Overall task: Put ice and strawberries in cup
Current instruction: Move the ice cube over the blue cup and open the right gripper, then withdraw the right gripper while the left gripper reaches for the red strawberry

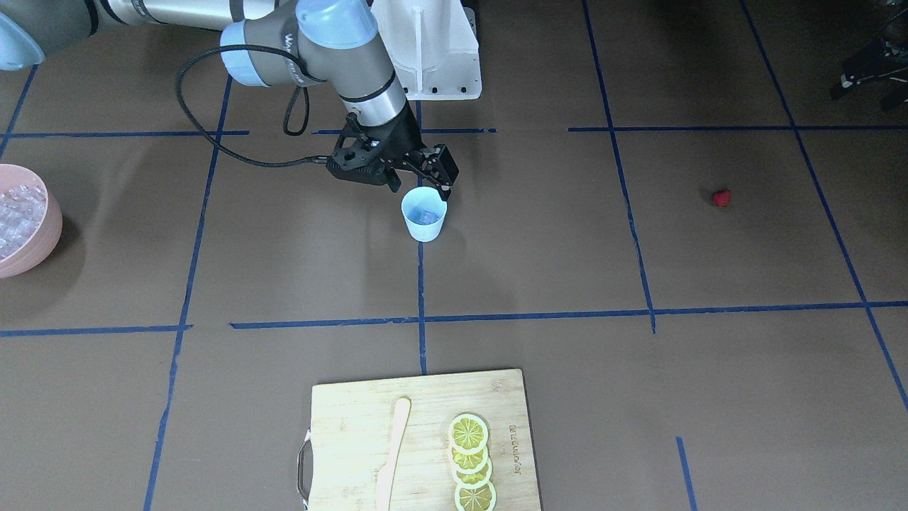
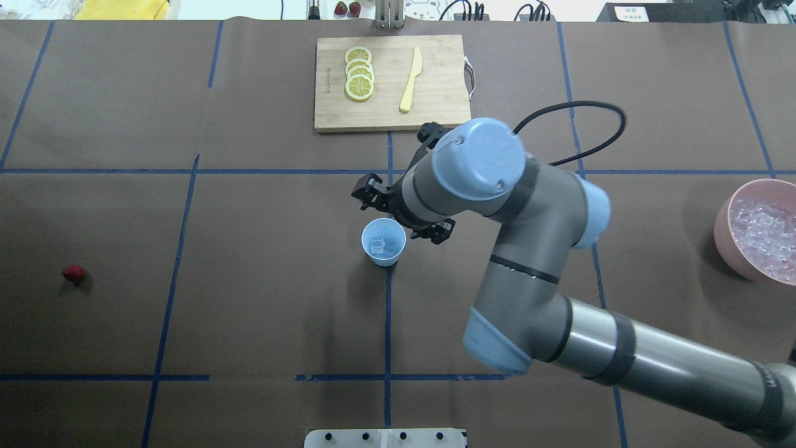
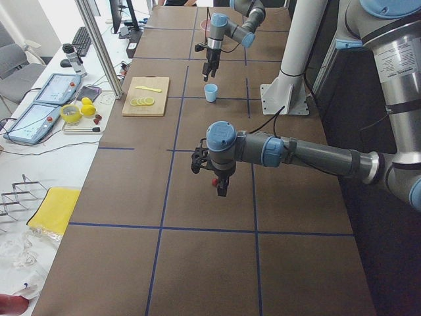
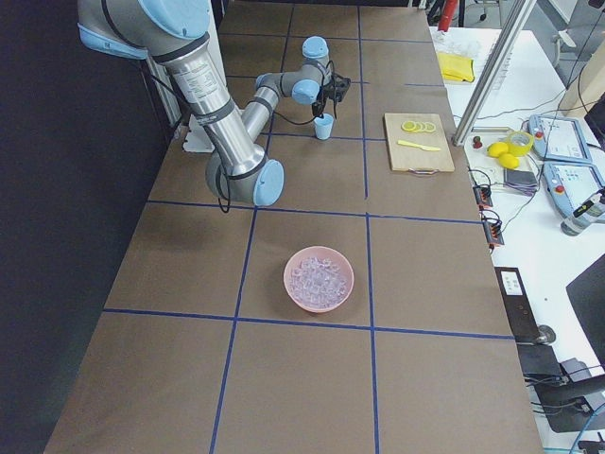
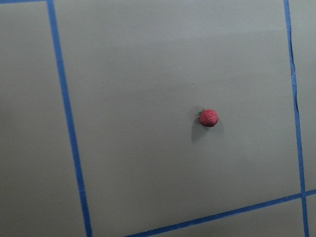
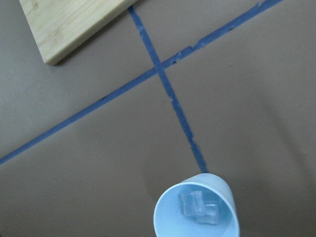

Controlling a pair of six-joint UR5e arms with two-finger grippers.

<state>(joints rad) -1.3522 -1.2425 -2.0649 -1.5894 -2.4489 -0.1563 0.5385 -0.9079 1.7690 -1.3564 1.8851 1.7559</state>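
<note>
Hovering: right tool [image 1: 418,186] spread wide above cup [image 1: 424,223], ice [image 2: 384,246] inside | left tool [image 3: 222,186] state unclear | board [image 1: 347,426] lettering unreadable

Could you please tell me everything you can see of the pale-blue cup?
The cup is small, pale blue and plain-sided, apparently plastic, tapering from a wide round rim to a narrower base. It stands upright on the brown table, over a blue tape line. Inside lie a few clear ice cubes; the strawberry is not in it. The right pincer hangs open close beside its rim, gripping nothing.
</note>
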